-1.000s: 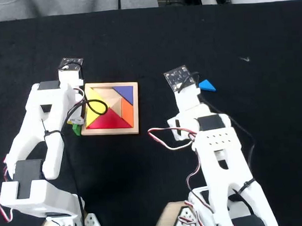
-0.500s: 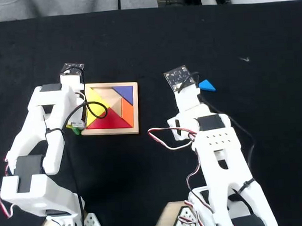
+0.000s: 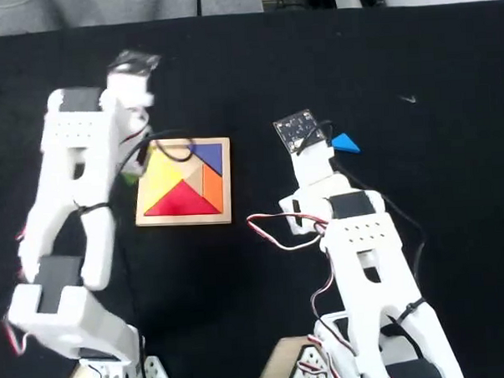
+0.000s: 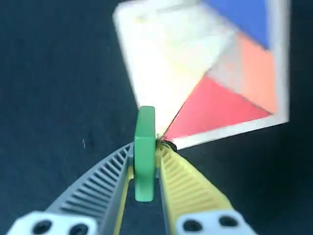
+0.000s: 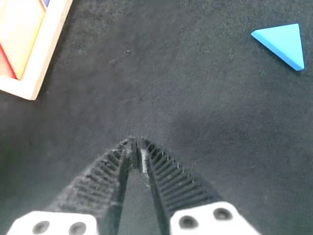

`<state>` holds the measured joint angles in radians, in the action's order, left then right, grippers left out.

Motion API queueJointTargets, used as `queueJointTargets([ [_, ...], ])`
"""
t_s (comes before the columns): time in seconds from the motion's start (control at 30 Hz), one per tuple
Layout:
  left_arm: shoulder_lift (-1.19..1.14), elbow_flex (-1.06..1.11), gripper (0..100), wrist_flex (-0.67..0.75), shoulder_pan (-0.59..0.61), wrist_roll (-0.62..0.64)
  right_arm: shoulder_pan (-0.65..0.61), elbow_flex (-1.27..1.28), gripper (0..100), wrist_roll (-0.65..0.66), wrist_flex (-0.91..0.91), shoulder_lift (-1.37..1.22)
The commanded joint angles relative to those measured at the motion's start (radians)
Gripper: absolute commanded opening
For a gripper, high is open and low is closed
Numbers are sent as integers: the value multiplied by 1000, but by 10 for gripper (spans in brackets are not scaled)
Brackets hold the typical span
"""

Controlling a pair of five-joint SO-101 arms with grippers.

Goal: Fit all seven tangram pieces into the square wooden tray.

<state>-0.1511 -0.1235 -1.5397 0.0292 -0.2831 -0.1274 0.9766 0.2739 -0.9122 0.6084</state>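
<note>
Task about half done, as judged. The tray holds yellow, red, orange and dark blue pieces. The left claw grasps a green piece just beside the tray. The right claw is clenched and empty. A light blue triangle waits on the bench, well apart.

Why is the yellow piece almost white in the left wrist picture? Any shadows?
Left wrist view: light glares off the tray, washing the yellow piece nearly white beyond the green piece in the left tool. High view: it looks yellow. Right wrist view: faint shadow on the black table by the right tool.
</note>
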Motion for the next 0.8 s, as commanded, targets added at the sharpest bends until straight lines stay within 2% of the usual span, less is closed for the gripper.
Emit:
queueJointTargets([
  [0.0, -106, -292, 29, -117, -114, -178, 81, -2, 11, 8, 68, 35],
  [0.17, -321, -446, 29, -118, -171, -196, 164, 7, 11, 0, 112, 33],
  [0.37, -568, -670, 29, -120, -162, -328, 123, 70, 11, 5, 192, 33],
  [0.63, -809, -935, 29, -130, -170, -330, 103, 76, 11, 6, 198, 31],
  [0.77, -872, -1029, 29, -203, -173, -330, 103, 76, 11, 6, 203, 31],
])
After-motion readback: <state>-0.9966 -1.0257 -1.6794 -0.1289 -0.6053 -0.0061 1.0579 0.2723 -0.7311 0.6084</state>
